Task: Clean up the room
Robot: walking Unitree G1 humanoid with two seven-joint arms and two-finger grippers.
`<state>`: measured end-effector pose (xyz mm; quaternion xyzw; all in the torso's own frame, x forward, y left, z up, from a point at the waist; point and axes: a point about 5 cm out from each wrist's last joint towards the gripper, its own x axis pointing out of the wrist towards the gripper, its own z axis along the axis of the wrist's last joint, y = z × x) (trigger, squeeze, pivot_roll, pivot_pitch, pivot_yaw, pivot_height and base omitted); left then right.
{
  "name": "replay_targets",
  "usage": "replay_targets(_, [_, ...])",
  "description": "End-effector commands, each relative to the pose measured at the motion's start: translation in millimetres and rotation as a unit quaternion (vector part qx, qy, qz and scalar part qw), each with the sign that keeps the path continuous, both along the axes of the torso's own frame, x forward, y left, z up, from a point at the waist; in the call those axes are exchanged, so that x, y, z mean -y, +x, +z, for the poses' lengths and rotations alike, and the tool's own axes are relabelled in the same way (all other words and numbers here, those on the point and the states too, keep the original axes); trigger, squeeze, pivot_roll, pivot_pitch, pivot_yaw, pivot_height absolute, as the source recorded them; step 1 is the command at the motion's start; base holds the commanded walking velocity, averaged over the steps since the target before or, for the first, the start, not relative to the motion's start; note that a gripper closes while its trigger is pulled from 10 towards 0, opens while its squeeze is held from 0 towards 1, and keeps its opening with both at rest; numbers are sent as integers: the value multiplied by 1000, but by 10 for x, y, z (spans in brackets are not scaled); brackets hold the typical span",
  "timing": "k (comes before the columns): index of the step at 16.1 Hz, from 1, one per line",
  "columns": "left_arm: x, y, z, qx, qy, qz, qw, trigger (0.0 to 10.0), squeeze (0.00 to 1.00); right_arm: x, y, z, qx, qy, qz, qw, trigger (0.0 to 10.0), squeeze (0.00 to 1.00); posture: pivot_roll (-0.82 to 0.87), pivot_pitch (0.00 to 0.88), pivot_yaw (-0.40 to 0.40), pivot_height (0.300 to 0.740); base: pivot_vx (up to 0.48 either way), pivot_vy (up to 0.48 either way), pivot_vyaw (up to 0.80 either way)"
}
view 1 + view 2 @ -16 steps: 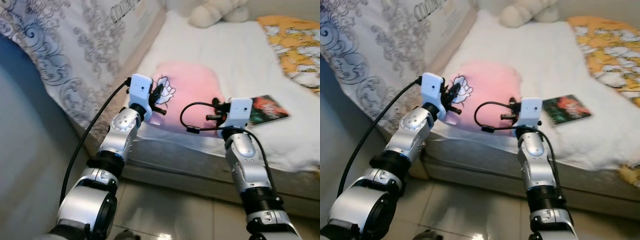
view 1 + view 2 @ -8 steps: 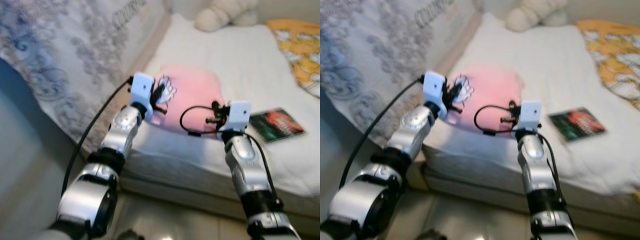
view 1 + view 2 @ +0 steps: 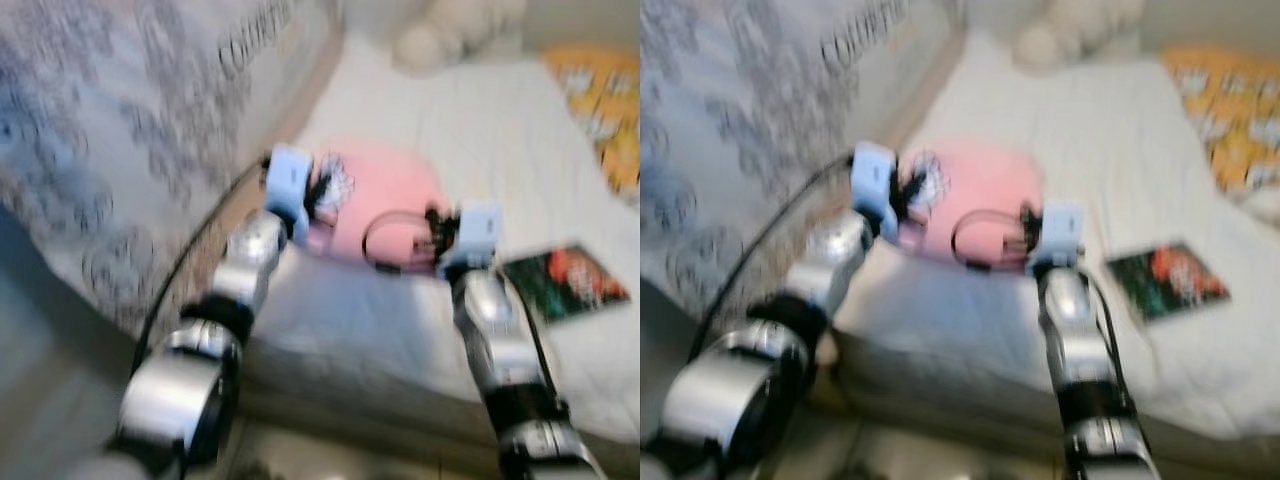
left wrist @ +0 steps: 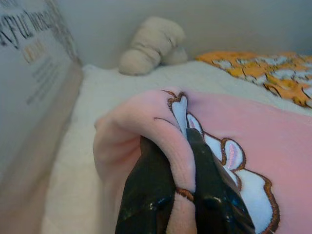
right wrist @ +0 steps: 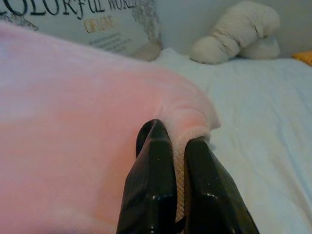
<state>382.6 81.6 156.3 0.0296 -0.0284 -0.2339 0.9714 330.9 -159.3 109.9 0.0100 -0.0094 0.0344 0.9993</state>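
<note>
White bedding covers the bed, and being carried over it is the pink pillow, the thing now in work. Both grippers grasp it. The left gripper is clenched on a fold beside the embroidered patch, at the blanket's side toward the patterned cover. The right gripper pinches the hemmed edge at the blanket's other near corner. So the grasp seems made, but the pillow is not put away yet; that step is left. Beside the pillow, on the right arm's side, a book lies on the sheet, not tidied. Behind the pillow, a plush toy sits at the wall, and an orange cloth lies far to the right. The head views are blurred.
</note>
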Motion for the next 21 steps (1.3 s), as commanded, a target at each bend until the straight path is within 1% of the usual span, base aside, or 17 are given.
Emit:
replay_targets(1, [-291,97,175,34,-5,64,997,10000,0,71,69,62,8,5,-10,1000,10000,0,37,0,-20,740,439,0,0])
replay_targets(3, [-298,135,167,20,-9,80,997,10000,0,23,231,122,-5,2,16,1000,10000,0,42,0,-47,740,439,0,0])
replay_targets(5, [-241,160,170,13,-15,102,995,10000,0,15,380,68,-56,11,38,998,10000,0,32,0,-105,740,373,0,0])
replay_targets(6, [-256,165,152,10,-8,117,993,10000,0,16,398,48,-66,7,43,997,10000,0,28,0,-114,740,0,0,0])
replay_targets(7, [-356,158,47,-10,4,156,988,10000,0,-65,406,-55,-103,-5,70,992,10000,0,17,23,-130,740,0,0,0])
replay_targets(8, [-427,138,-55,-31,13,178,983,10000,0,-135,389,-138,-127,-13,91,988,10000,0,16,30,-133,740,0,0,0])
replay_targets(9, [-452,116,-129,-44,15,188,981,10000,0,-181,362,-209,-144,-19,104,984,10000,0,16,44,-140,740,0,0,0])
replay_targets(11, [-519,75,-229,-50,30,208,976,10000,0,-255,338,-268,-158,-29,123,979,10000,0,24,55,-149,740,0,0,0])
replay_targets(12, [-573,62,-249,-45,36,222,973,10000,0,-298,337,-266,-155,-40,137,978,10000,0,28,61,-153,740,0,0,0])
replay_targets(13, [-710,78,-169,-20,33,257,966,10000,0,-347,374,-188,-134,-60,150,978,10000,0,38,66,-156,740,0,0,0])
replay_targets(14, [-796,117,-9,16,18,278,960,10000,0,-366,460,-18,-103,-48,144,983,10000,0,41,66,-157,740,0,0,0])
replay_targets(15, [-837,152,186,61,5,290,955,10000,0,-374,553,189,-66,-33,133,988,10000,0,56,64,-161,740,0,0,0])
replay_targets(17, [-896,151,324,104,-2,307,946,10000,0,-437,613,381,-26,-13,142,989,10000,0,76,59,-155,740,0,0,0])
replay_targets(18, [-954,123,284,107,7,319,942,10000,0,-496,602,383,-23,-20,165,986,10000,0,78,57,-150,740,0,0,0])
replay_targets(19, [-975,91,151,86,24,319,943,10000,0,-510,576,309,-37,-42,176,983,10000,0,84,60,-149,740,0,0,0])
replay_targets(20, [-957,53,-25,55,49,309,948,10000,0,-482,547,208,-58,-51,169,983,10000,0,86,63,-153,740,0,0,0])
replay_targets(21, [-945,31,-108,41,61,305,950,10000,0,-465,533,161,-69,-51,165,983,10000,0,86,63,-153,740,0,0,0])
